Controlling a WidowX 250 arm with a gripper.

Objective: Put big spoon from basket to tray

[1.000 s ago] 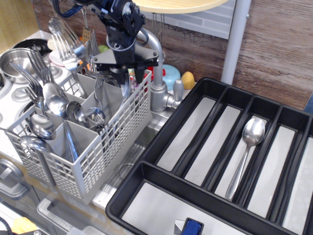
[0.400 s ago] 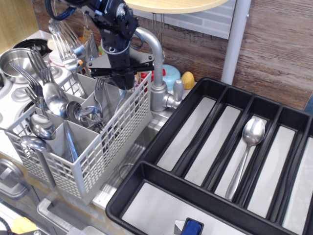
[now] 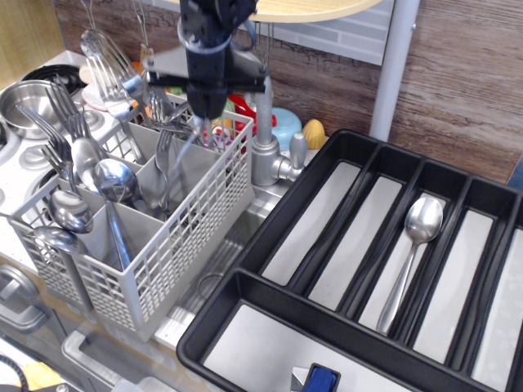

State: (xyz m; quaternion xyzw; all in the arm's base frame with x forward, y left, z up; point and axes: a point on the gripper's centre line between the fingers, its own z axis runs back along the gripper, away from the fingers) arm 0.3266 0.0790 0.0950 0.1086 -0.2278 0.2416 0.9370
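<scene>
The light grey lattice basket stands at the left, with several forks and spoons upright in its compartments. My gripper hangs over the basket's back compartments. It looks shut on a thin utensil, while a big spoon's oval bowl stands in the basket's middle; the utensil is motion-blurred. The black tray with long pale-bottomed compartments lies at the right. A second steel spoon lies in one of its long compartments.
A steel faucet rises between basket and tray, close to my gripper. A round steel pot sits at the far left. Whisks hang on the back wall. A grey pole stands behind the tray. A small blue item lies in the crosswise compartment.
My gripper has risen at the basket's back compartment and shifted slightly. The spoon bowl in the basket's middle has stayed in the basket.
</scene>
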